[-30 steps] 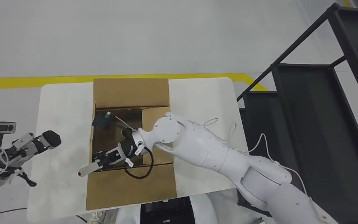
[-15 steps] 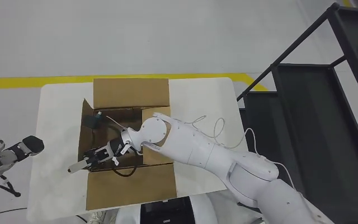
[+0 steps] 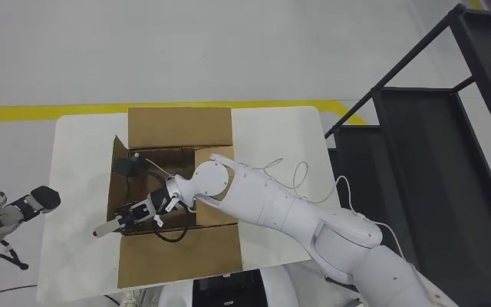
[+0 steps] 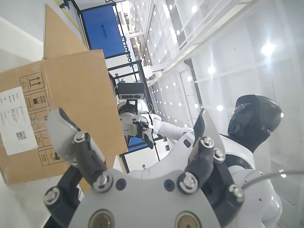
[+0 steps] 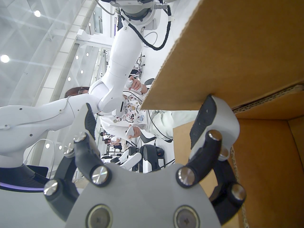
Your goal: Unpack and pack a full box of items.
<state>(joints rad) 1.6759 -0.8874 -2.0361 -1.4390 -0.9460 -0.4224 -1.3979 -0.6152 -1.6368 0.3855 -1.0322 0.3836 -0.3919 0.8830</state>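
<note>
A brown cardboard box (image 3: 180,127) stands open in the middle of the white table (image 3: 84,146). Its far and near flaps lie spread flat. Its left flap (image 3: 117,188) stands up, leaning outward. My right arm crosses the box, and my right gripper (image 3: 109,227) is open at that left flap (image 5: 237,48), one fingertip (image 5: 209,117) touching the flap's edge. My right gripper (image 5: 147,122) holds nothing. My right wrist's black camera (image 3: 126,165) and black cable (image 3: 173,232) are over the box. My left gripper (image 4: 130,124) is open and empty off the table's left edge, facing the box's side (image 4: 59,96).
The box's right flap (image 3: 217,215) is folded inward under my right arm. A black metal stair frame (image 3: 430,130) stands to the right of the table. Bare tabletop lies left and right of the box.
My right gripper has moved left across the box, and the left flap now leans outward. My left arm has drawn back toward the left edge. Nothing has moved in the last half second.
</note>
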